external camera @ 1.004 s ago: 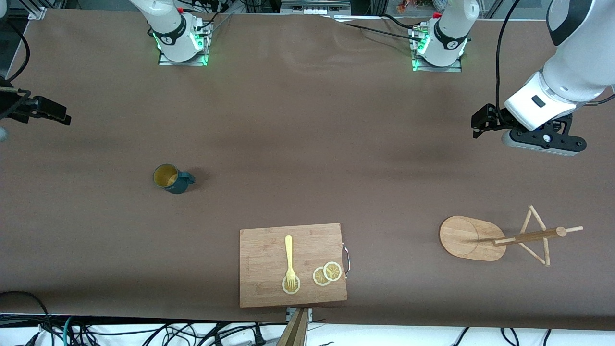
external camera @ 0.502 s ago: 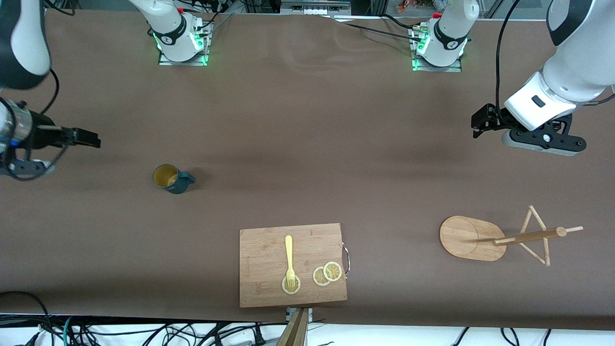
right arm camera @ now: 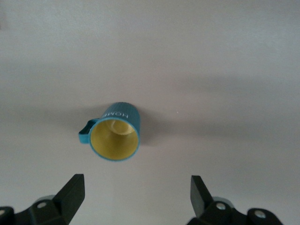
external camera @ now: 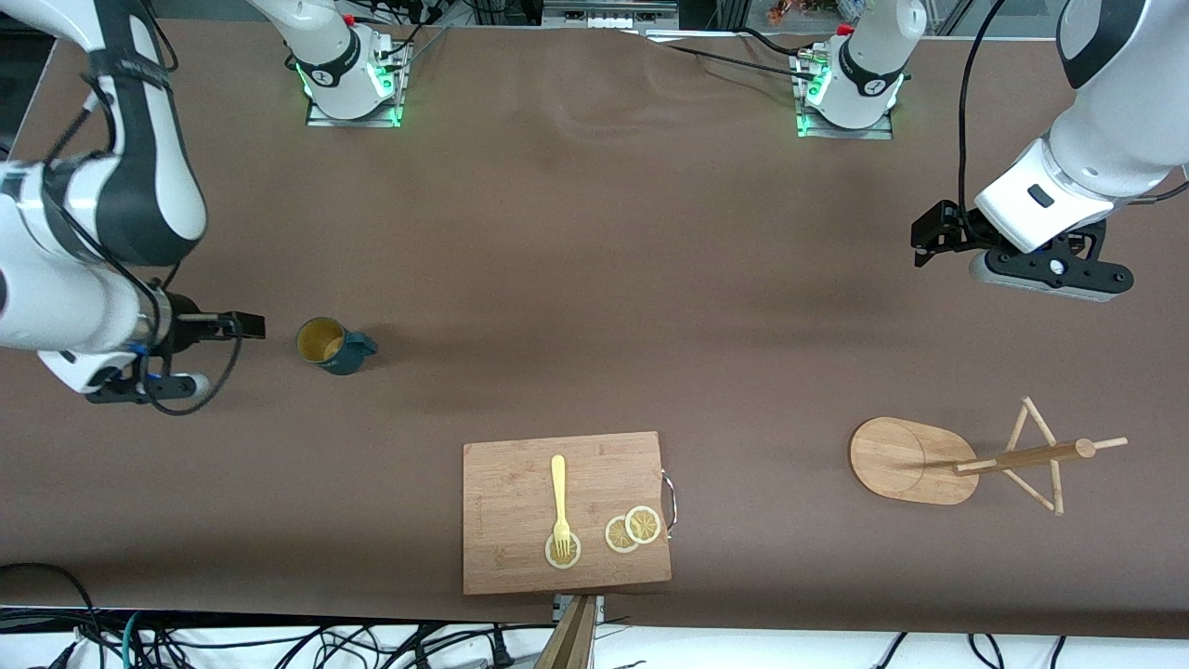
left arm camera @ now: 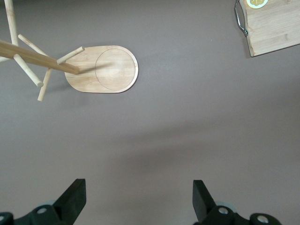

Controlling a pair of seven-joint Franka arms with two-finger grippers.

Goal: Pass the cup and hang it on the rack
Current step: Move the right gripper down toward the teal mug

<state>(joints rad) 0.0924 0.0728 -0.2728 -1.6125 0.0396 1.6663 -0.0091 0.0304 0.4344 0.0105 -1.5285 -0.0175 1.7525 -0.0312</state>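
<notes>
The dark teal cup point(external camera: 333, 346) with a mustard-yellow inside stands upright on the brown table toward the right arm's end, its handle pointing toward the table's middle. It also shows in the right wrist view point(right arm camera: 115, 132). My right gripper point(external camera: 243, 324) is open and empty, still well above the cup. The bamboo rack point(external camera: 966, 460) stands near the left arm's end; the left wrist view shows its oval base point(left arm camera: 104, 69) and pegs. My left gripper point(external camera: 929, 237) is open and empty, over bare table farther from the front camera than the rack.
A rectangular cutting board point(external camera: 506, 520) lies at the table's near edge in the middle, with a yellow fork point(external camera: 559, 502) and lemon slices point(external camera: 633, 529) on it. Its corner shows in the left wrist view point(left arm camera: 274, 28).
My right arm has swung in from the table's end and come down toward the cup, but is still well above it. The left arm, cup and rack have not moved.
</notes>
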